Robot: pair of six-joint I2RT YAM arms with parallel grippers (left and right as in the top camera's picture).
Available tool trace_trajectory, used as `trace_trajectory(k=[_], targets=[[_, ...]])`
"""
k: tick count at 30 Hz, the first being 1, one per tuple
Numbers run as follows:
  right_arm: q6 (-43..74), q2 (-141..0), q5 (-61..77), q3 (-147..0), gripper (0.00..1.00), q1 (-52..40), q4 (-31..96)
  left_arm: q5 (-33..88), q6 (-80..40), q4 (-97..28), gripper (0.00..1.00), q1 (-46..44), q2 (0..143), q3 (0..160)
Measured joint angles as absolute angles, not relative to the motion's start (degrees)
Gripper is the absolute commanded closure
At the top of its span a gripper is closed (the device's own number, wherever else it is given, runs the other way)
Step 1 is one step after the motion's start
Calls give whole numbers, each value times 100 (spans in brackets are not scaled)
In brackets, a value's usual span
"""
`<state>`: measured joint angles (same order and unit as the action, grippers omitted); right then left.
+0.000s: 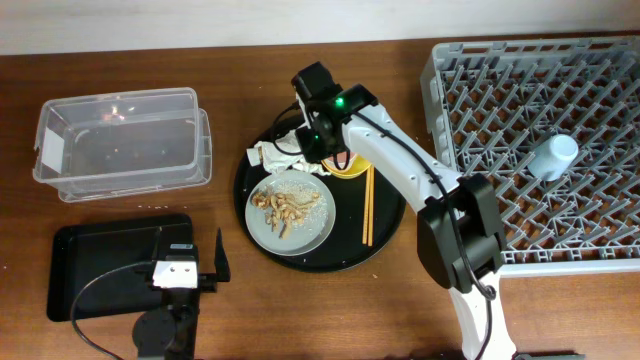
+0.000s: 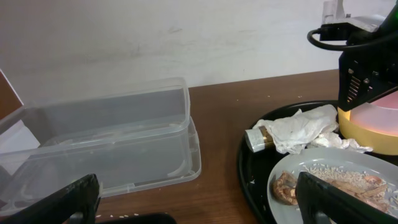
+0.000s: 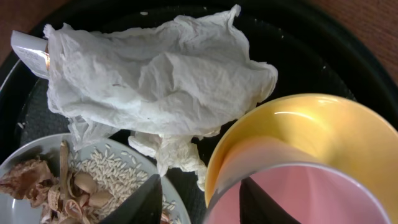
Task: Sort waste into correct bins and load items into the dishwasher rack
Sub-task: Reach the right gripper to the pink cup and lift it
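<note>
Pink cup (image 3: 298,199) (nested in yellow bowl (image 3: 298,124)) appears rigid, light, slippery. Right gripper (image 3: 200,190): jaws spread astride its rim, the proper hold.

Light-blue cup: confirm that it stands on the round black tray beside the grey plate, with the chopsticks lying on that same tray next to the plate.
One point is wrong. The light-blue cup is not on the round black tray; it sits in the dishwasher rack, as the overhead view shows. The chopsticks do lie on that tray next to the grey plate.
</note>
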<state>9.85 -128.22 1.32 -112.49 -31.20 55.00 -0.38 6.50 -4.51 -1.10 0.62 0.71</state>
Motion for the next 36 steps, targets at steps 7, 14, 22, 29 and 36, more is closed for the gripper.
trace_trajectory(k=[7,14,22,29,36], targets=[[1356,-12822,-45,-11266,96,-3144,5795,-38,650,-451,1,-110,64,71],[1378,-12416,-21,-13021,96,-3063,7310,-40,650,-451,1,-110,62,71],[773,-11153,1111,-15220,96,631,8976,-40,650,-451,1,-110,62,71],[-1415,-11636,4488,-14245,96,3717,9166,-40,650,-451,1,-110,64,71],[-2012,-12108,6630,-11233,96,4751,6281,-38,650,-451,1,-110,64,71]])
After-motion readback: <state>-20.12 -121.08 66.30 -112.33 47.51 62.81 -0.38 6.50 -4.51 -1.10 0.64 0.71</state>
